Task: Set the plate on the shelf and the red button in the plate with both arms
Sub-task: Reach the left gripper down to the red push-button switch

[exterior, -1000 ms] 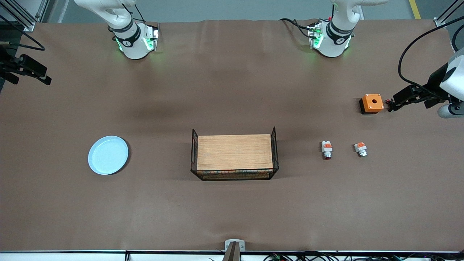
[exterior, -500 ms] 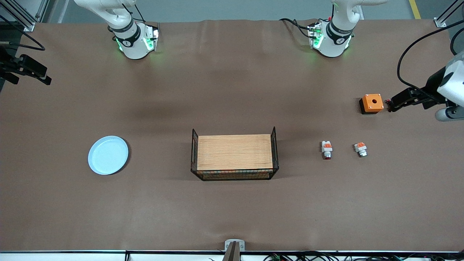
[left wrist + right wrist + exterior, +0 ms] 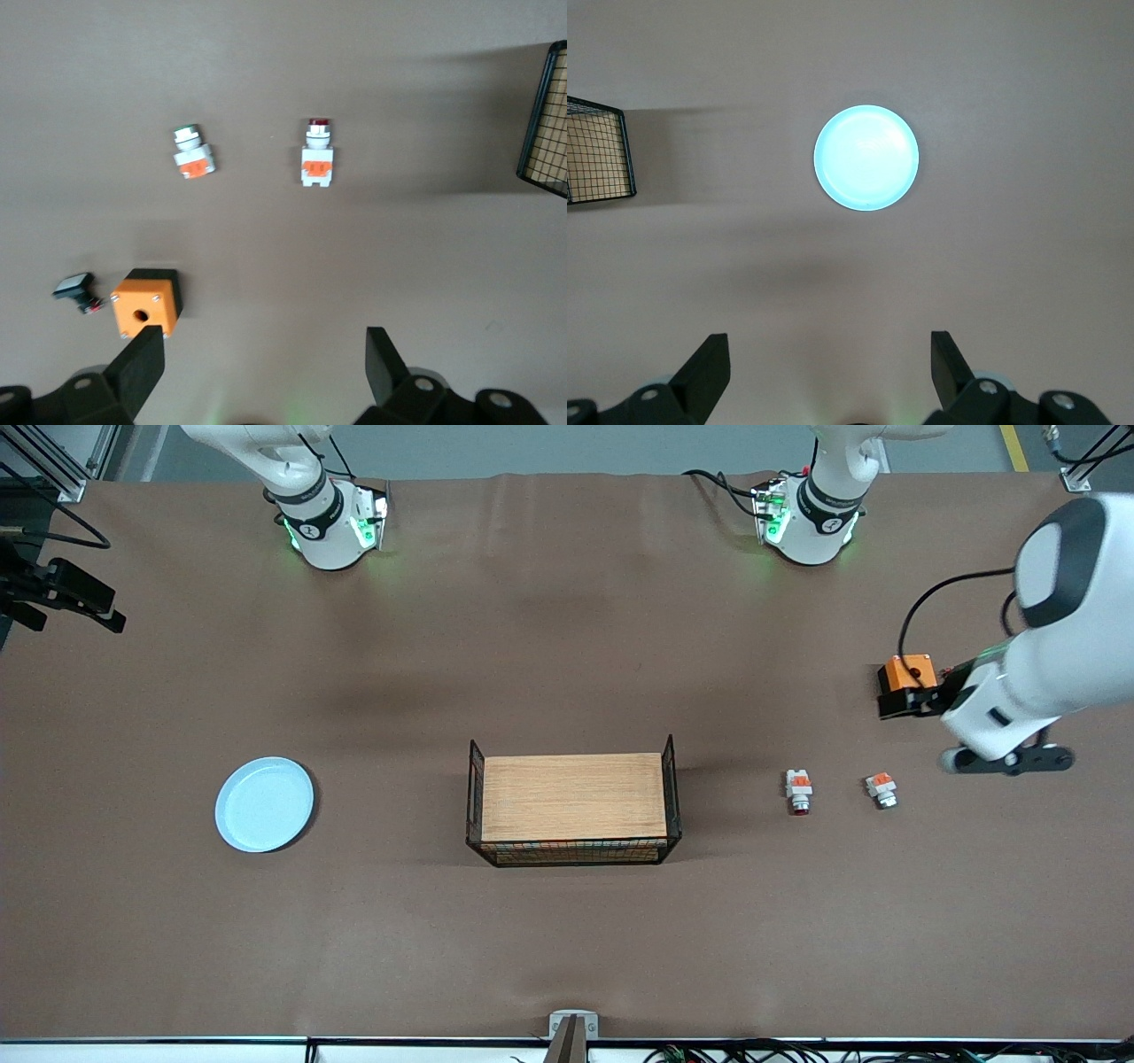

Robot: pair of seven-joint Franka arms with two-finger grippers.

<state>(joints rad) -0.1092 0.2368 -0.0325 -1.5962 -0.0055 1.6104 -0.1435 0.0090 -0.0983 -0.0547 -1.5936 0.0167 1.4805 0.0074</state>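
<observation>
Gleaming pale-blue plate (image 3: 866,158), seemingly dark-red-capped red button (image 3: 318,156)

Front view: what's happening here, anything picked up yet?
Nothing is held yet. The left claw is open over the table by the orange box with a round hole, with the tiny white switch part with the dark red cap untouched on the table. The right claw is open high up, off to the side of the round pale blue plate. The wire basket with a wooden top sits mid-table.
</observation>
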